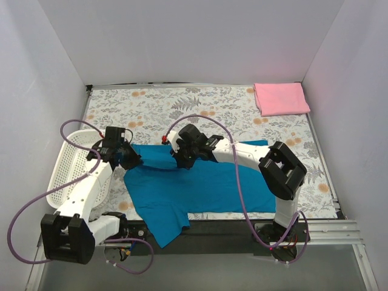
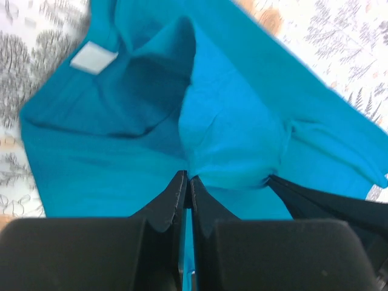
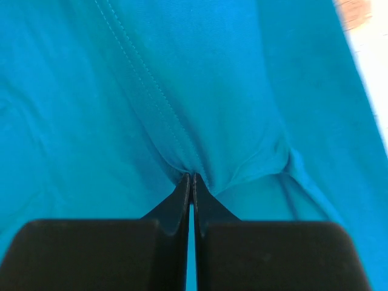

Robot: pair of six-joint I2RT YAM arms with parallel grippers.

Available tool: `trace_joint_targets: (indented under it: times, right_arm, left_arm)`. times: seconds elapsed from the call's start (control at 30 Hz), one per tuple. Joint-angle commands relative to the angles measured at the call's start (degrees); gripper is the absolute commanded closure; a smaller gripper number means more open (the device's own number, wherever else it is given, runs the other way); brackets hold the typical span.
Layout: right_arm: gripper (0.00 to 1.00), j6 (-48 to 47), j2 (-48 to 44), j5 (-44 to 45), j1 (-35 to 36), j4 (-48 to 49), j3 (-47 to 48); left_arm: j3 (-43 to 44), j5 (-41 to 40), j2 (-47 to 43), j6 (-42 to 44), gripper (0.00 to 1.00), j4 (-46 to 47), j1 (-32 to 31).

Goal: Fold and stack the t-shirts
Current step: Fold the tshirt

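Observation:
A teal-blue t-shirt [image 1: 200, 185] lies spread on the patterned table, one sleeve hanging over the near edge. My left gripper [image 1: 134, 162] is shut on a pinch of its cloth at the left upper edge; in the left wrist view [image 2: 187, 177] the fabric bunches at the tips, with the white neck label [image 2: 93, 58] beyond. My right gripper [image 1: 182, 162] is shut on the same shirt's upper middle, pinching cloth along a stitched seam [image 3: 192, 176]. The pink t-shirt [image 1: 280, 98] lies folded at the far right corner.
A white lattice basket [image 1: 68, 167] stands at the table's left edge, beside the left arm. White walls enclose the table on three sides. The right arm's finger [image 2: 327, 203] shows close to the left gripper.

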Motion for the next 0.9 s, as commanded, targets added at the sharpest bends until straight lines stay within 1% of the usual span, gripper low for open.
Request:
trace_joint_targets:
  times: [0.0, 0.23, 0.5, 0.7, 0.73, 0.8, 0.83, 0.87]
  right_arm:
    - [0.99, 0.87, -2.03, -2.39, 1.19, -2.27, -0.93]
    - [0.99, 0.78, -2.83, -1.86, 1.98, -6.04, -1.81]
    - [0.99, -0.97, -1.95, -2.3, 2.33, -8.77, -2.43]
    - [0.99, -1.33, 0.42, -4.49, 2.6, -9.83, -0.93]
    - [0.93, -1.33, 0.69, -4.58, 2.6, -9.92, -0.84]
    - [0.86, -1.33, 0.69, -4.32, 2.69, -10.36, -0.49]
    - [0.81, -1.33, 0.6, -4.23, 2.69, -10.53, -0.4]
    - [0.78, -1.41, 0.51, -3.88, 2.69, -10.8, -0.23]
  left_arm:
    - [-4.26, 2.09, -5.82, -2.89, 1.0, -3.46, -0.09]
    - [-10.77, 6.84, -9.09, -5.45, 1.0, -4.34, -0.09]
    - [-14.2, 9.47, -10.85, -7.82, 1.0, -6.1, -0.01]
    - [-15.87, 8.69, -11.64, -8.0, 1.0, -7.07, -0.09]
    - [-15.96, 7.99, -11.64, -8.0, 0.98, -7.25, -0.01]
    - [-16.23, 7.2, -11.81, -8.08, 0.94, -7.77, -0.09]
    - [-16.31, 6.41, -11.9, -8.26, 0.89, -7.86, -0.09]
    - [-16.23, 6.05, -11.99, -8.61, 0.85, -8.12, -0.09]
